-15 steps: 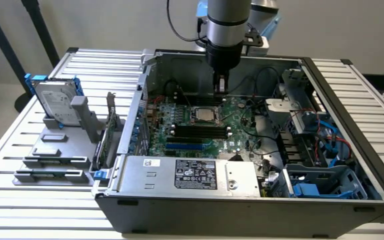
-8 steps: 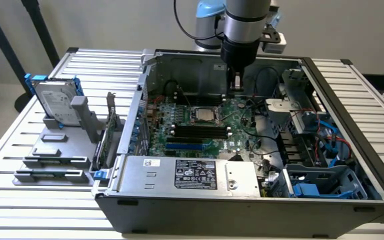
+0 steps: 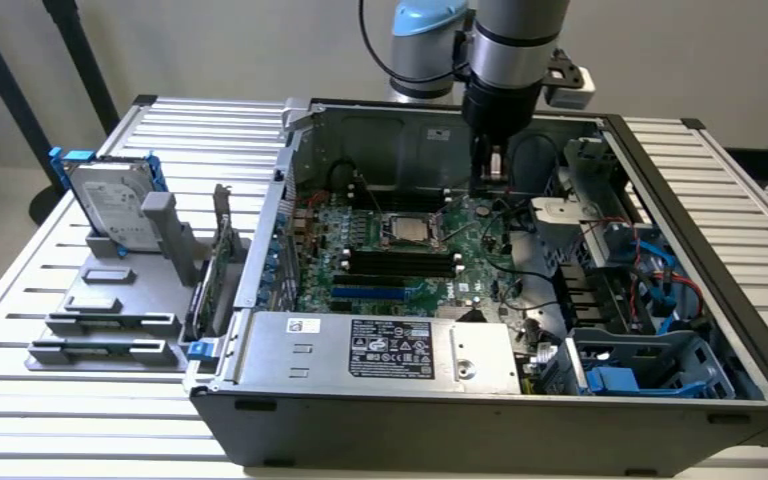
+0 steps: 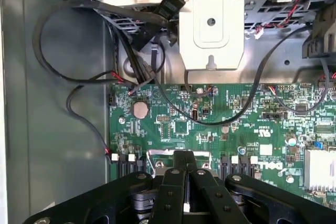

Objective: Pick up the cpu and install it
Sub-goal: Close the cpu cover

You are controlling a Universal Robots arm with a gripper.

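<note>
The grey and blue robot arm [image 3: 511,45] reaches down into the open dark grey computer case [image 3: 491,425], which lies on its side on the pale slatted metal bench [image 3: 24,300]. Its black jaws hang above the green motherboard [image 3: 478,270] without touching it. They are pressed together: in the wrist view the black fingertips [image 4: 176,166] meet with nothing visible between them.

The cpu [image 3: 408,230], a small flat square with a pale silver top and darker rim, appears to lie flat inside the dark square socket frame [image 3: 381,228] on the board. It sits toward the exterior view's left of the jaws and apart from them. In the wrist view a pale metal edge [image 4: 157,158] shows just past the fingertips, between black slots with white latches [image 4: 122,162]. I cannot tell whether that edge is chip or frame.

On the bench at the exterior view's left of the case, a grey holder block [image 3: 104,330] carries the large silver hard drive with blue bracket [image 3: 107,200], standing upright. A silver power supply box [image 3: 357,350] fills the case's near corner.
</note>
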